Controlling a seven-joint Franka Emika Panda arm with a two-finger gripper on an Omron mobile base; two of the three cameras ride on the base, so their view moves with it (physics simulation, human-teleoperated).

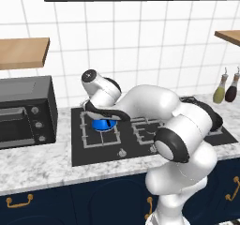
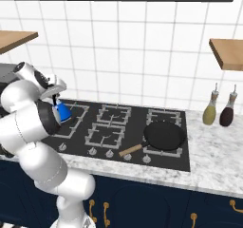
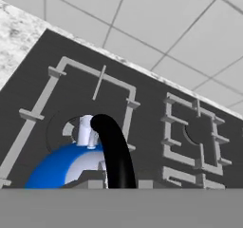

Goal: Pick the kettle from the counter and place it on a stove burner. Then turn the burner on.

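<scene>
The small bright-blue kettle [image 1: 103, 124] [image 2: 62, 112] [image 3: 54, 167] sits within the wide square grate of the stove burner [image 1: 87, 136] [image 2: 75, 121] [image 3: 52, 87] at the left of the black cooktop. I cannot tell whether it rests on the grate or hangs just above it. My gripper [image 1: 104, 116] [image 2: 56, 99] [image 3: 116, 180] comes down from above and is shut on the kettle's thin black handle [image 3: 113, 148]. The arm covers the kettle's top in the left base view. The speckled marble counter [image 1: 37, 165] [image 2: 211, 163] [image 3: 14, 34] runs around the cooktop.
A black frying pan [image 2: 164, 135] with a wooden handle lies on the right burner. A dark oven [image 1: 26, 111] stands on the counter left of the cooktop. Two bottles [image 1: 219, 92] [image 2: 209, 110] stand at the far right. Knobs [image 1: 122, 152] [image 2: 109, 153] line the cooktop's front.
</scene>
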